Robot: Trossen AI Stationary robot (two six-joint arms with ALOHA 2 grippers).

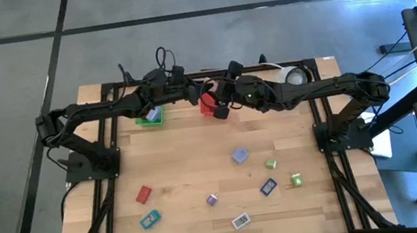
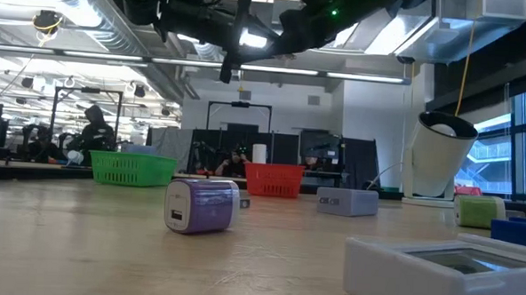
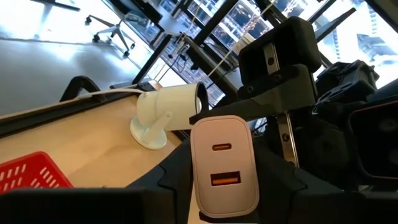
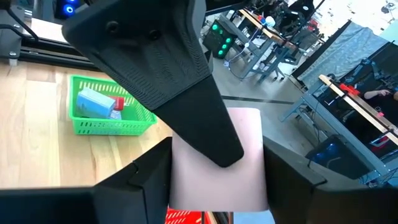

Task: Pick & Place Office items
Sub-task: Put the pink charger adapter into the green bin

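Both grippers meet in the air above the red mesh basket (image 1: 207,107) near the table's far edge, left gripper (image 1: 199,95) and right gripper (image 1: 221,103), each shut on one pale pink block with two ports (image 3: 224,165) (image 4: 217,168). The green mesh basket (image 1: 150,119) (image 4: 111,111) rests on its base to the left and holds a blue piece (image 4: 94,102). The other office items lie flat on the near half: red (image 1: 143,194), teal (image 1: 150,219), purple (image 1: 212,199), lavender (image 1: 239,155) (image 2: 203,204), green (image 1: 271,163), green (image 1: 296,179), blue (image 1: 268,186), white (image 1: 241,221). My left gripper (image 3: 224,190) pinches the pink block between its two fingers, one on each side wall (image 3: 198,168), the port face turned toward the wrist. The block is lifted clear of the table. My right gripper (image 4: 217,183) has the same block between its two fingers, on the side walls (image 4: 177,174), coming from the opposite side. One left finger (image 4: 180,81) lies across the face that shows here.
A white round cup-like thing (image 1: 294,76) (image 2: 440,155) (image 3: 165,115) stands at the far right, tilted on its foot. The arms' bases sit at the left and right edges. Bare wood lies across the middle (image 1: 188,148). Desks and people show in the room beyond.
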